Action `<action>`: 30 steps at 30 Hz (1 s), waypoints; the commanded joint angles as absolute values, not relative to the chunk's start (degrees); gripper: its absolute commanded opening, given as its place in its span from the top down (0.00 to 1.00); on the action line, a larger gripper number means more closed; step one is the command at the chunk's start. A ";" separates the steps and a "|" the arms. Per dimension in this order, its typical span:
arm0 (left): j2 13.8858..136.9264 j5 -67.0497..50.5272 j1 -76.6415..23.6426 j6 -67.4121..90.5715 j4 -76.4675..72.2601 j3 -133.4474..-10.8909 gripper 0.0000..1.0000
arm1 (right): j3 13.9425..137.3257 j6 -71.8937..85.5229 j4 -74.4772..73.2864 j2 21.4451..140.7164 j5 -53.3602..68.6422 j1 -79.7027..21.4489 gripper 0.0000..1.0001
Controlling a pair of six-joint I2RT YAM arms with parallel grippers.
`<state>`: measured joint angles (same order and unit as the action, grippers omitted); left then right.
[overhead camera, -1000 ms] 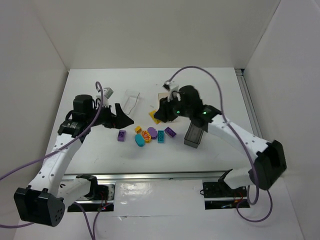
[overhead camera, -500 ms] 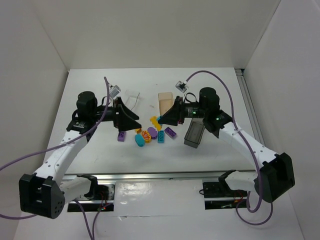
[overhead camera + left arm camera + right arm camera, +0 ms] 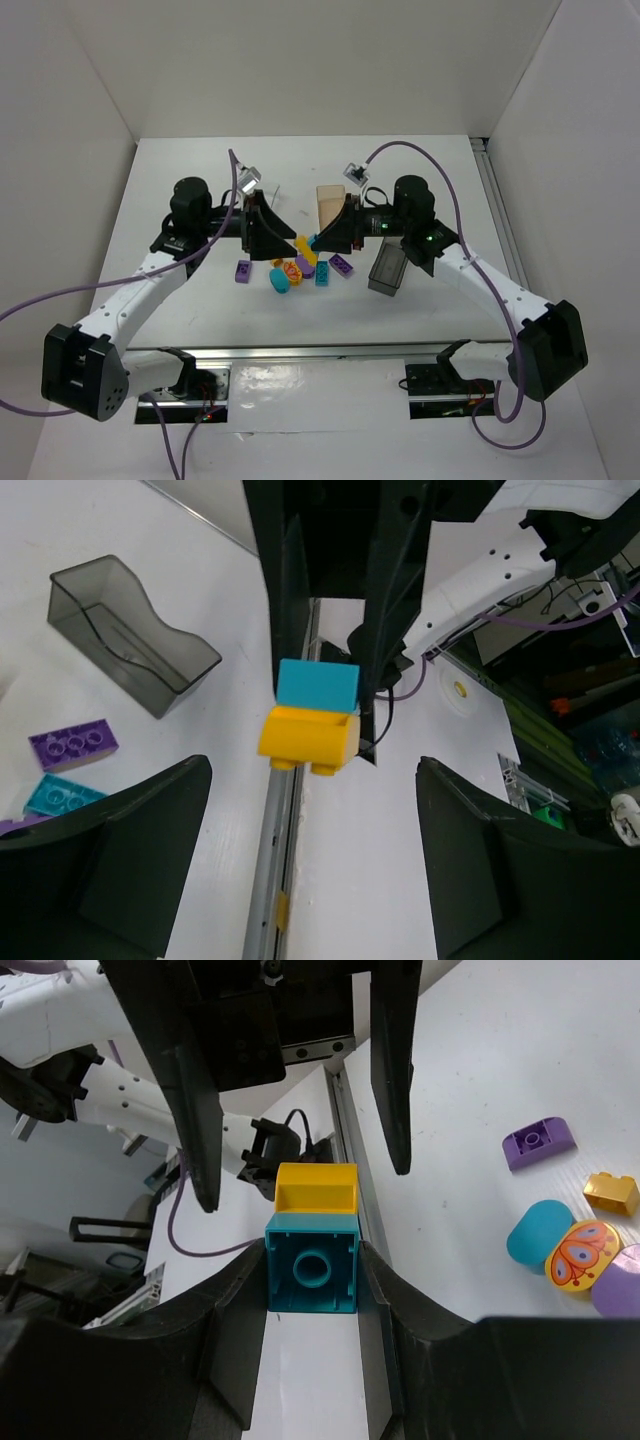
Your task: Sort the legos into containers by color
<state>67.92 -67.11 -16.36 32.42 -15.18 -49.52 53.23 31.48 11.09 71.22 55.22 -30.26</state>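
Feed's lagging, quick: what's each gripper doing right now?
Left gripper: open, jaws either side of the yellow brick, not gripping.
Right gripper: shut on the teal brick.

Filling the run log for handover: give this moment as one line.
right gripper: shut on teal brick | yellow brick: stuck to it | left gripper: open, flanking yellow brick

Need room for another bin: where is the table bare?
Bare: the far strip behind the tan box, and the near strip between the lego pile and table edge. Crowded: the centre, where left gripper and right gripper meet.

No lettering seems readable on anything in view.
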 commanded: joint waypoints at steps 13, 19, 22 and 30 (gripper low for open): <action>71.89 -68.47 -20.74 34.19 -22.15 -54.40 0.52 | 54.84 31.73 14.67 71.81 56.60 -31.20 0.82; 70.84 -67.15 -20.74 28.75 -14.77 -54.93 0.61 | 54.32 31.73 13.55 71.81 55.11 -31.20 0.82; 70.84 -66.62 -20.74 26.20 -10.03 -57.21 1.00 | 55.71 28.84 8.19 70.58 51.43 -29.62 0.85; 72.69 -65.48 -18.82 19.61 -0.01 -59.41 1.00 | 57.39 23.29 -4.12 66.80 42.64 -22.16 0.85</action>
